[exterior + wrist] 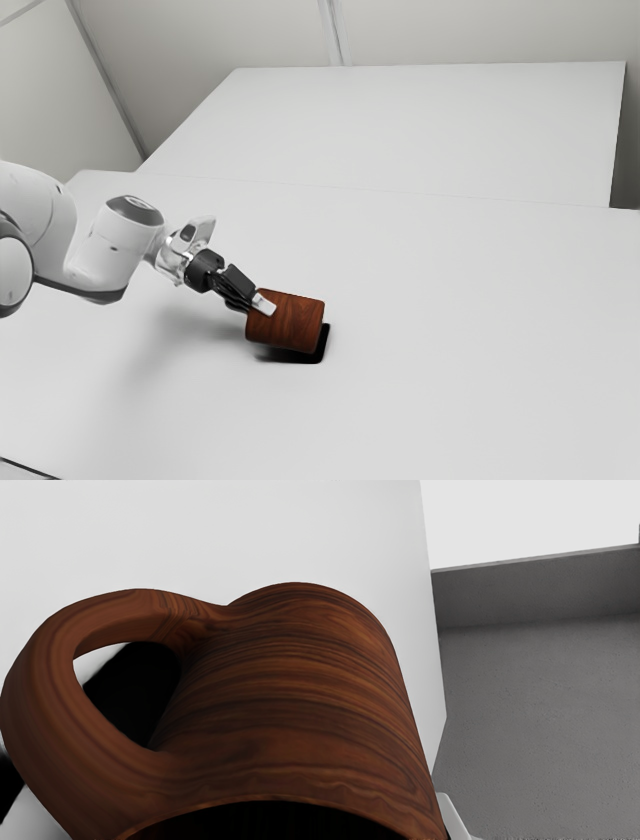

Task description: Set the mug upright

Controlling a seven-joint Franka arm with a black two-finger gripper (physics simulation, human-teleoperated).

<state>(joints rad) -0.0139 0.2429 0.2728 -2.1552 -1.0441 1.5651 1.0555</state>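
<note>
One black two-finger gripper (261,302), closed on the mug's open end. One mug (295,322), dark reddish-brown wood grain, rounded barrel, one looped handle (47,680); on its side, tilted, over the smooth white table (450,350), well in from its far edge. One black shadow (321,347) beneath.

Room (kind unclear), pale walls (55,95), table (470,340)

In the exterior view, the mug (300,325) lies over the tabletop (450,350), at the end of the gripper (262,303), which comes in from that view's left. The mug's mouth (280,822) faces the gripper; the handle (42,695) juts from its side.
</note>
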